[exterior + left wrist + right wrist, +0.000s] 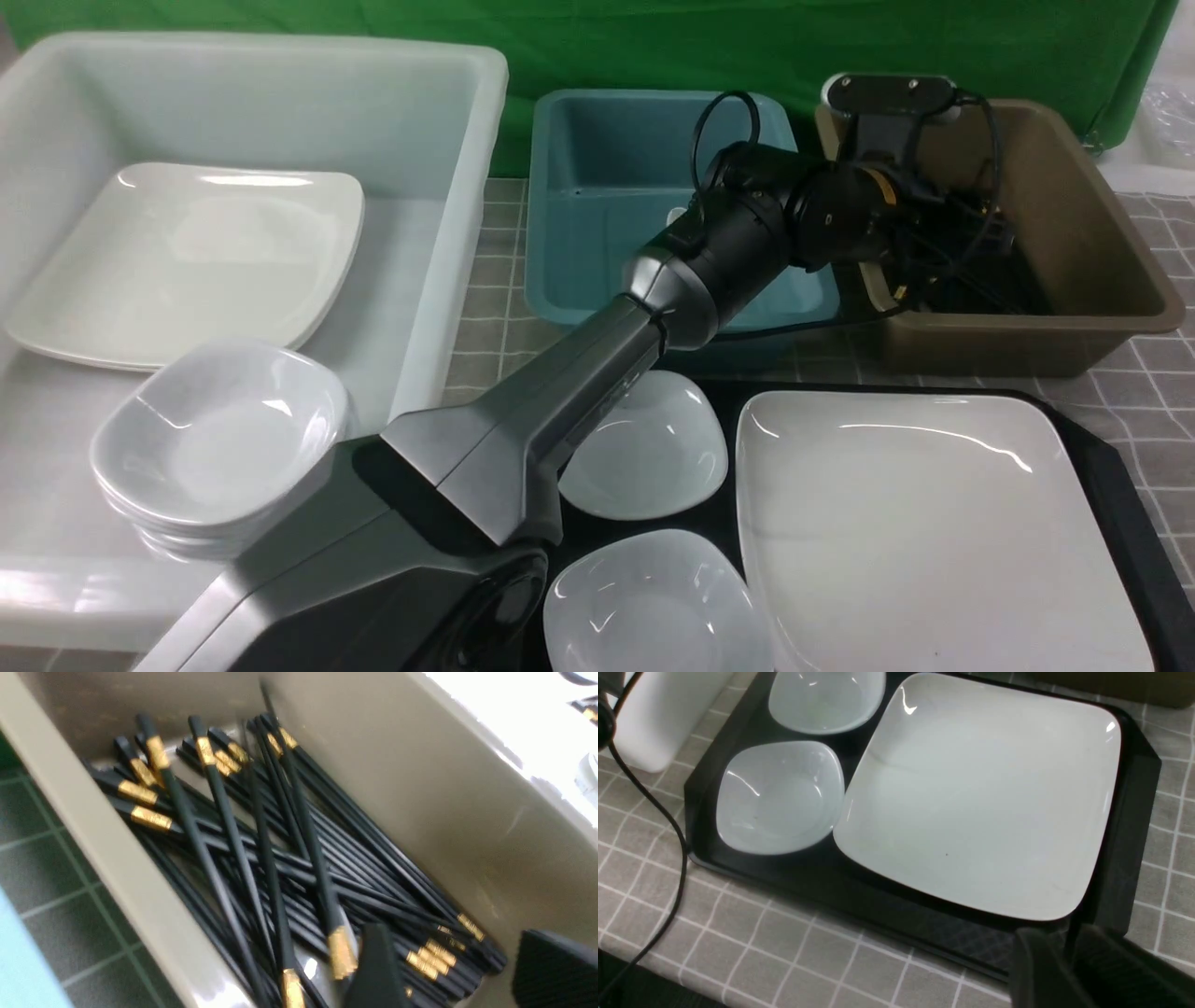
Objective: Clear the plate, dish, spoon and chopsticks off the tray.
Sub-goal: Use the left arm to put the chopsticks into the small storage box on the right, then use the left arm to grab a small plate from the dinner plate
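Leftmost, the white tub (439,84) already holds a spare plate (187,261) and stacked dishes (219,448). Next comes the teal tub (597,140), crossed by the left arm (579,373), which reaches into the brown tub (1102,233). The left jaws hang released and empty above the chopsticks (280,858). These lie heaped, long axes roughly along the tub, gold bands at either end. That step looks done, and no spoon shows on the tray (1125,495). Two small dishes (644,448) and the plate (934,532), flat on the tray's right part, remain. The right jaws hover by the tray's edge, close together; whether they are clenched I cannot tell.
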Robot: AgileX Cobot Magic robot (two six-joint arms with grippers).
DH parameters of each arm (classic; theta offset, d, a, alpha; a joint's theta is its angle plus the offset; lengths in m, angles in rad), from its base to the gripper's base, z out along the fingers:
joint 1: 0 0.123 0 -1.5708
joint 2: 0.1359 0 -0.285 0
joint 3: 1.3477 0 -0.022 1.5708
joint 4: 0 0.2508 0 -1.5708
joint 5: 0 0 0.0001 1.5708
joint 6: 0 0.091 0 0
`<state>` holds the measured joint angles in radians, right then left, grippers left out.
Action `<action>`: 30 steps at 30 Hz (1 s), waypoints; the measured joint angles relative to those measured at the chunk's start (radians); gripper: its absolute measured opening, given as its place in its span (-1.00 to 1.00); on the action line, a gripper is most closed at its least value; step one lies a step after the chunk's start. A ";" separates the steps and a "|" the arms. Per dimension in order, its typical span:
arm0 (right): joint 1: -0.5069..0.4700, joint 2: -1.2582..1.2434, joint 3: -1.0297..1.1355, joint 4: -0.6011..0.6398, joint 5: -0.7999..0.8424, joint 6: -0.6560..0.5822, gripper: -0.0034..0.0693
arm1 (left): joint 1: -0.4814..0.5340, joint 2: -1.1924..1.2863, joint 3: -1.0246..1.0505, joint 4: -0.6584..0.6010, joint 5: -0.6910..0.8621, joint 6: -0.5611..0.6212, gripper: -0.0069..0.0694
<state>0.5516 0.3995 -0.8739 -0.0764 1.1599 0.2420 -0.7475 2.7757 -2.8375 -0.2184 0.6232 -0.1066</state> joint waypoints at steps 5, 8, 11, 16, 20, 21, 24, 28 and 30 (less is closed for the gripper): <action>0.000 0.000 0.000 -0.037 -0.001 -0.021 -0.47 | 0.000 -0.030 -0.016 -0.003 0.104 0.000 0.33; 0.000 0.000 0.000 -0.088 -0.001 -0.023 -0.47 | 0.000 -0.104 -0.047 -0.012 0.276 0.032 0.10; 0.000 0.000 0.000 -0.119 -0.012 -0.023 -0.47 | 0.005 -0.194 -0.055 -0.074 0.349 0.051 -0.24; 0.000 0.000 0.000 -0.130 -0.034 -0.023 -0.46 | 0.018 -0.392 -0.060 -0.206 0.491 0.119 -0.78; 0.000 0.001 0.000 -0.131 -0.053 -0.023 -0.46 | 0.018 -0.492 -0.060 -0.201 0.573 0.129 -0.82; 0.000 0.001 0.000 -0.131 -0.058 -0.023 -0.46 | 0.015 -0.511 -0.060 -0.188 0.580 0.129 -0.82; 0.000 0.003 0.000 -0.131 -0.083 -0.023 -0.46 | 0.011 -0.556 -0.061 -0.144 0.587 0.129 -0.82; 0.000 0.006 0.000 -0.131 -0.086 -0.022 -0.45 | -0.005 -0.632 -0.061 0.010 0.597 0.129 -0.82; 0.000 0.006 0.000 -0.131 -0.086 -0.022 -0.45 | -0.023 -0.660 -0.051 0.048 0.596 0.130 -0.82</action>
<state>0.5516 0.4055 -0.8739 -0.2078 1.0738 0.2204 -0.7706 2.1154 -2.8890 -0.1705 1.2189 0.0235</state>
